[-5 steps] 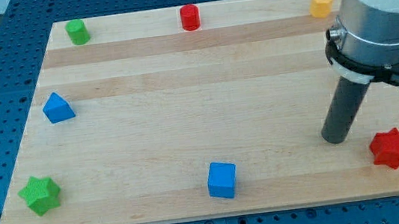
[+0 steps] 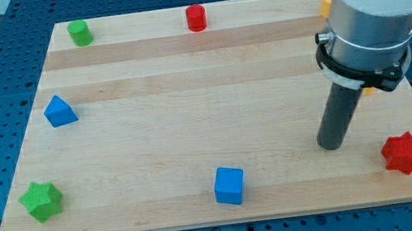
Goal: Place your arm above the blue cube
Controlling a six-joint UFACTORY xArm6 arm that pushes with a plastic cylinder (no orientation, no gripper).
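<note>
The blue cube [image 2: 229, 185] sits near the table's [image 2: 189, 102] bottom edge, about midway across. My tip [image 2: 331, 146] rests well to its right, with the red star [image 2: 403, 153] further right. No claw shows; the yellow block [image 2: 326, 2] seems mostly hidden behind the arm.

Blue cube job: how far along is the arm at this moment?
Little looks done: the blue cube sits untouched near the board's bottom edge. In hand: my tip rests on the wooden board to the view's right of the cube, closer to the red star, with bare wood between tip and cube. Left: cross that gap toward the view's left and stop just above the cube, on its top side.
</note>
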